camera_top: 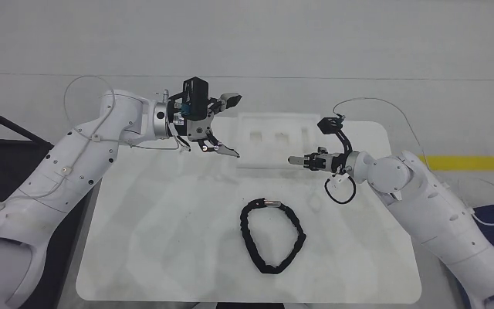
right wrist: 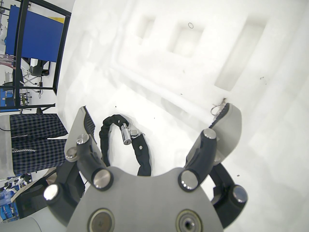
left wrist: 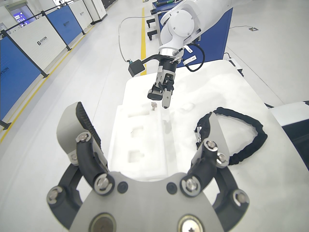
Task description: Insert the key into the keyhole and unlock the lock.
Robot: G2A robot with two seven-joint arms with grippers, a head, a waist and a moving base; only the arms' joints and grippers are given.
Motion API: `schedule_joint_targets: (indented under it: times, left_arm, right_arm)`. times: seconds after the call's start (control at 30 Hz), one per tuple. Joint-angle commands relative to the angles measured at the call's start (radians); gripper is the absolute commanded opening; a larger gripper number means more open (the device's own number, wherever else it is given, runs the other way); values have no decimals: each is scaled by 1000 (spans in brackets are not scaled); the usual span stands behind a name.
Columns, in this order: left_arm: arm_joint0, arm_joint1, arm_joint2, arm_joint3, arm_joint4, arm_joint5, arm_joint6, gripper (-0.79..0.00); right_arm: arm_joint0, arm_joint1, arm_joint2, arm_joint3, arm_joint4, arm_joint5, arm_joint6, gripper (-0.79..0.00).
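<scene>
Left gripper (camera_top: 230, 126), fingers spread, hangs at 9 o'clock of foam tray (camera_top: 266, 158). Right gripper (left wrist: 159, 100), also spread, sits just above key (left wrist: 153, 105). Chain lock (camera_top: 272, 235) lies at tray's 6 o'clock.

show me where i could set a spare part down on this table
Bare table left of the chain lock and right of it. Crowded at the back: foam tray, key, left hand and right hand at it.
</scene>
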Motion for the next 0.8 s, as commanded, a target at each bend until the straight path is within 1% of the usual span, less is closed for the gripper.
schedule_joint_targets:
  times: [0.0,0.13,0.3,0.37,0.4,0.47,0.53,0.57,0.6,0.63,0.67,0.7,0.77]
  left_arm:
    - [0,0,0,0,0,0,0,0]
    - [0,0,0,0,0,0,0,0]
    - [0,0,0,0,0,0,0,0]
    - [0,0,0,0,0,0,0,0]
    - [0,0,0,0,0,0,0,0]
    - [0,0,0,0,0,0,0,0]
    - [0,0,0,0,0,0,0,0]
    - [0,0,0,0,0,0,0,0]
    - [0,0,0,0,0,0,0,0]
    - [0,0,0,0,0,0,0,0]
    - [0,0,0,0,0,0,0,0]
    - [0,0,0,0,0,0,0,0]
    - [0,0,0,0,0,0,0,0]
  right_arm:
    - [5,1,5,-10,-41,36,18,0]
    - [16,-2,15,-14,-57,97,75,0]
    - [35,-14,7,12,-60,140,138,0]
    - [44,-22,2,24,-62,155,149,-58]
    - [48,-25,0,30,-62,157,147,-65]
    - [55,-32,-2,43,-67,169,142,-49]
    - [63,-37,-5,53,-77,181,146,-145]
    - [65,-40,-6,57,-76,183,147,-166]
    - [67,-43,-6,61,-76,184,149,-215]
    - [69,-45,-7,65,-80,187,151,-305]
    - [71,-47,-7,67,-84,189,151,-336]
    - [72,-50,-8,70,-85,191,152,-391]
    - [77,-55,-11,74,-97,200,158,-413]
